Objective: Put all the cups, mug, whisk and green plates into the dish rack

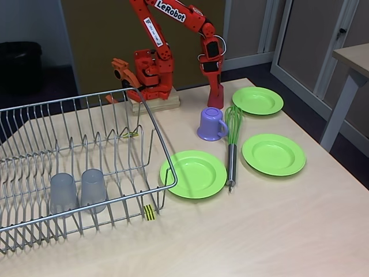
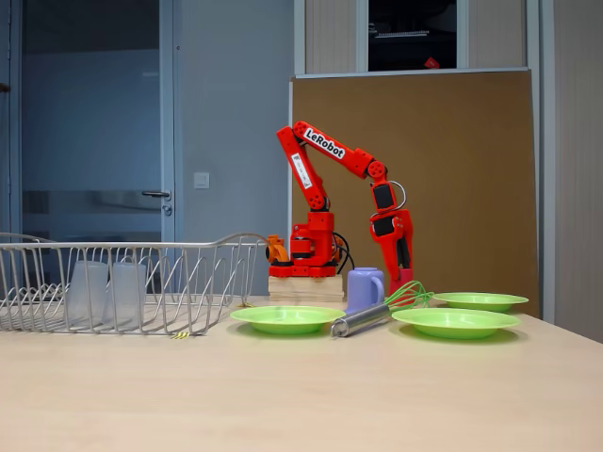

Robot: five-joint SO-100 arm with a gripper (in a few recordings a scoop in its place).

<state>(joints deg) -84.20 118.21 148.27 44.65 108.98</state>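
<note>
Done: two grey cups [image 1: 78, 191] in rack [image 1: 34, 109], far from my pincer [image 1: 215, 103] | left: mug [image 1: 211, 124] and whisk [image 1: 232, 144] just beside my pincer, three plates [image 1: 193, 173] nearby on surface [image 1: 259, 231] | pincer down at surface behind mug, opening and hold unclear

From my station I see an orange-red arm [image 1: 167, 23] with black "LeRobot" lettering on a white label; its gripper [image 1: 215, 99] is the same red; the mug [image 1: 211, 124] is lavender-purple; the whisk [image 1: 232, 144] has bright green loops and a silver handle; three plates [image 1: 193, 173] are lime green; the dish rack [image 1: 75, 156] is silver wire with a yellow-black striped tag [image 1: 149, 212]; two cups [image 1: 78, 191] inside are translucent grey; the table [image 1: 259, 231] is pale wood.
</note>
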